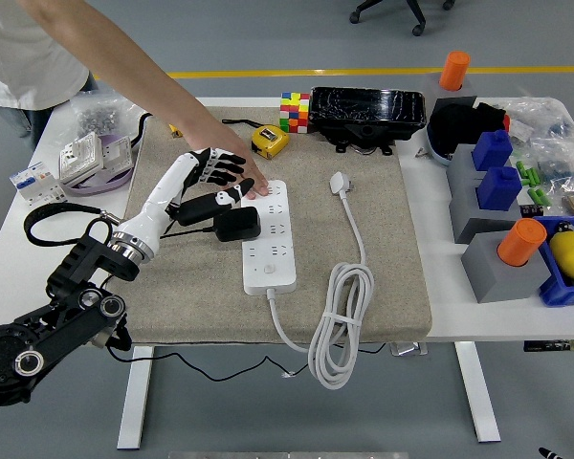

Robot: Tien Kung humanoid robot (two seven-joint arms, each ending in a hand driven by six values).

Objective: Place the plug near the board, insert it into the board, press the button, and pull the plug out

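Note:
The white power board (271, 251) lies on the tan mat (364, 153). A black plug (237, 224) with a thin black cable sits at the board's left edge, in the sockets. My left hand (213, 182) hovers up and left of it, fingers spread; the thumb (220, 198) is just above the plug, and I cannot tell if they touch. A person's hand (241, 172) reaches in from the top left and rests on the board's far end. My right arm is out of sight.
The board's own white plug (340, 181) and coiled cord (340, 320) lie to its right. A yellow tape measure (270, 141), colour cube (294, 111) and black case (368, 115) sit at the back. Socket parts (84, 158) lie left; blue and grey bins (502, 206) stand right.

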